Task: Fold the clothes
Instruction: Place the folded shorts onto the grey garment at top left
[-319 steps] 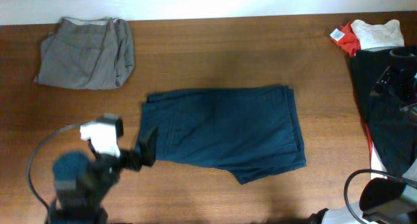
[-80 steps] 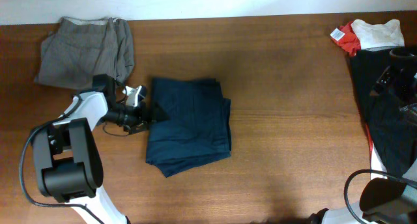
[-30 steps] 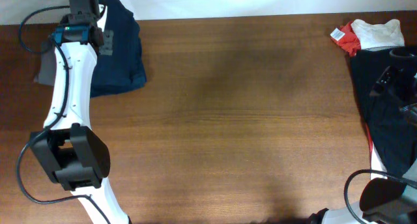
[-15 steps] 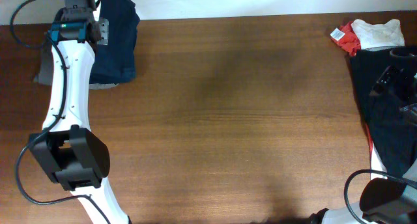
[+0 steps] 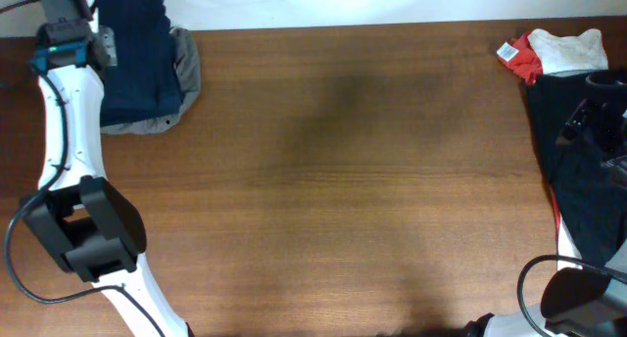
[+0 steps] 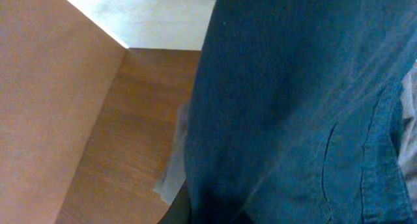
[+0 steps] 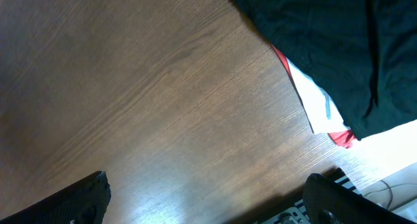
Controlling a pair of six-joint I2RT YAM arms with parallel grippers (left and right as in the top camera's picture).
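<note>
The folded navy shorts (image 5: 137, 63) hang above the grey trousers (image 5: 186, 74) at the table's far left corner. My left gripper (image 5: 67, 2) is at the shorts' far left edge. In the left wrist view the navy shorts (image 6: 293, 107) fill much of the frame right down to the jaws, which are hidden and shut on the fabric. My right gripper (image 7: 208, 208) hangs open over bare wood, its fingertips (image 7: 85, 198) wide apart and nothing between them. A black garment (image 7: 326, 42) lies beside it.
Red and white pieces (image 5: 554, 51) sit at the far right corner. Black cloth (image 5: 578, 190) spreads along the right edge under the right arm (image 5: 600, 107). A white wall runs behind the table (image 5: 343, 180).
My left arm has swung further left and back, carrying the navy shorts over the grey trousers until they nearly cover them. The right arm has not moved.
</note>
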